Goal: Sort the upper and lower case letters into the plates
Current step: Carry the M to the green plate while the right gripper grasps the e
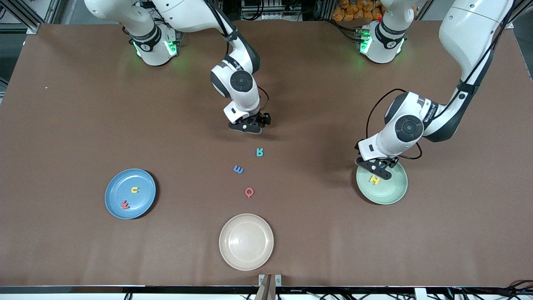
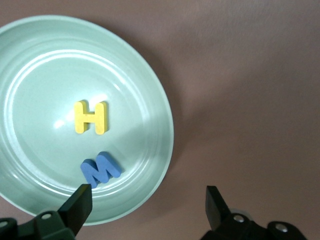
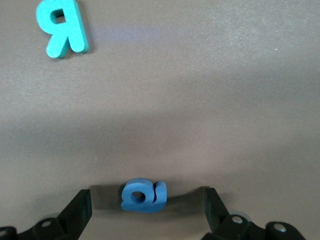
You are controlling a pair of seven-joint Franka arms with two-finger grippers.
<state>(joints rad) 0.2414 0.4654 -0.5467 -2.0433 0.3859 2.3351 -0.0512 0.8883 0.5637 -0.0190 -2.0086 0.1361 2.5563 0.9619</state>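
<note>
Over the green plate (image 1: pixel 393 191) I see my left gripper (image 1: pixel 377 166) with its jaws wide open and nothing in them. On that plate lie a yellow H (image 2: pixel 91 117) and a blue M (image 2: pixel 101 169), close together. My right gripper (image 1: pixel 250 125) is low over the table (image 1: pixel 62 125), jaws open too, with a small blue a (image 3: pixel 143 196) sitting between its fingers (image 3: pixel 77 210). They do not touch it. Nearer the camera lie a teal R (image 1: pixel 259 152), a blue m (image 1: pixel 238 169) and a red Q (image 1: pixel 249 192). At the right arm's end, the blue plate (image 1: pixel 116 187) has a yellow u (image 1: pixel 134 190) and a red w (image 1: pixel 125 204) on it. I also see a white plate (image 1: pixel 246 241) nearest the camera.
</note>
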